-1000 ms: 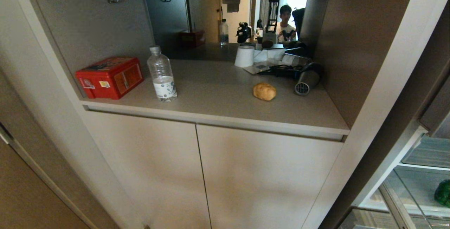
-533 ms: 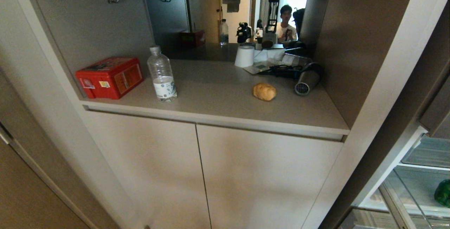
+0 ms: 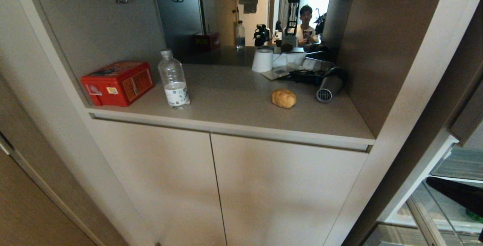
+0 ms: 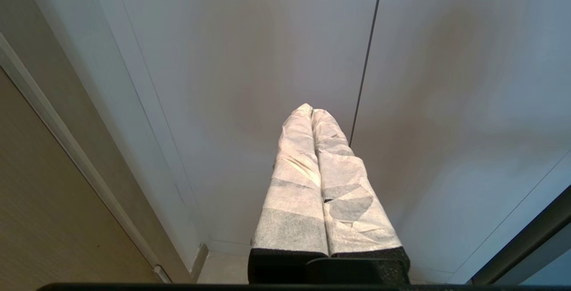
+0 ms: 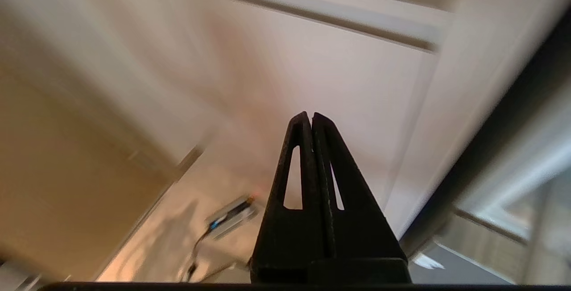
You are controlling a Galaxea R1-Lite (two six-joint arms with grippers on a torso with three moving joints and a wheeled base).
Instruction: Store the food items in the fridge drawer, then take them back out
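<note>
Golden-brown lump [image 3: 283, 98] is seen mid-frame on bench [image 3: 234, 106]. Left gripper [image 4: 311, 111] and right gripper [image 5: 311, 116]: fingers pressed together, nothing held, cabinet doors [image 4: 250, 81] faced.

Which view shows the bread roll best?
Head view: the bread roll lies in full sight on the counter, beside the hair dryer. Both wrist views face the cabinet doors below and show none of it.

a dark arm [image 3: 458, 195] hides nearly all of the green pepper [image 3: 474, 215] at the edge; the right wrist view is blurred.
</note>
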